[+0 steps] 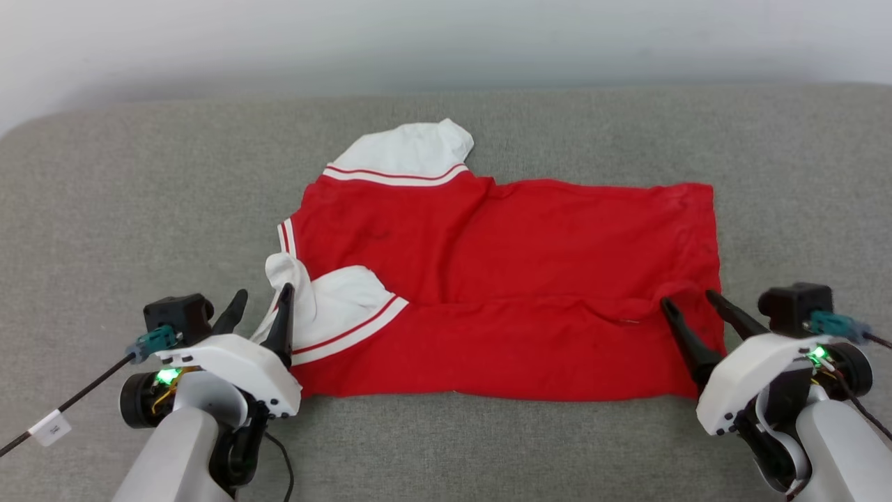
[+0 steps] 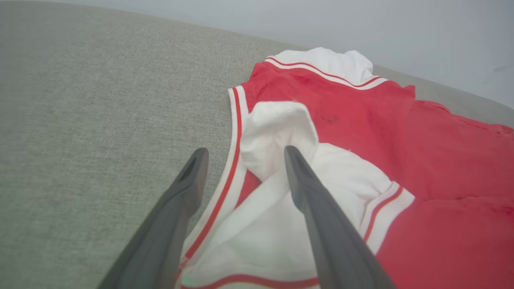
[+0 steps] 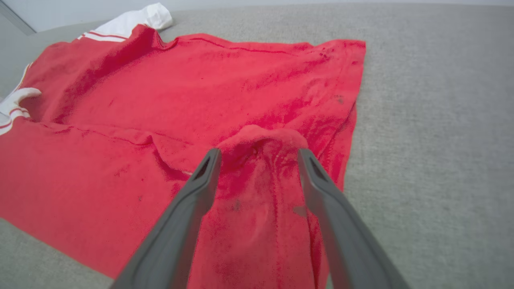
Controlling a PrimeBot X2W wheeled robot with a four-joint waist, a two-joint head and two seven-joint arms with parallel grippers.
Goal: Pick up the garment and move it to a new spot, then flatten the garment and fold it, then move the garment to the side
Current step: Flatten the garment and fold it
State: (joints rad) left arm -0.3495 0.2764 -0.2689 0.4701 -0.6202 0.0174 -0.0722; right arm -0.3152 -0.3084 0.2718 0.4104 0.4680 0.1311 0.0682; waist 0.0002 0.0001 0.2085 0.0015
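Note:
The garment (image 1: 502, 279), a red T-shirt with white sleeves and striped trim, lies spread sideways on the grey surface, its near long edge folded over. My left gripper (image 1: 263, 305) is open at the shirt's left end, its fingers straddling the white near sleeve (image 2: 277, 132) and the striped neckline. My right gripper (image 1: 688, 302) is open at the right near corner, with a raised ridge of red fabric (image 3: 261, 140) standing between its spread fingers. The far sleeve (image 1: 411, 150) points away at the top left.
The grey fabric surface (image 1: 139, 209) stretches wide on both sides of the shirt and in front of it. A pale wall (image 1: 446, 35) rises behind its rounded far edge. A black cable (image 1: 70, 404) trails from my left wrist.

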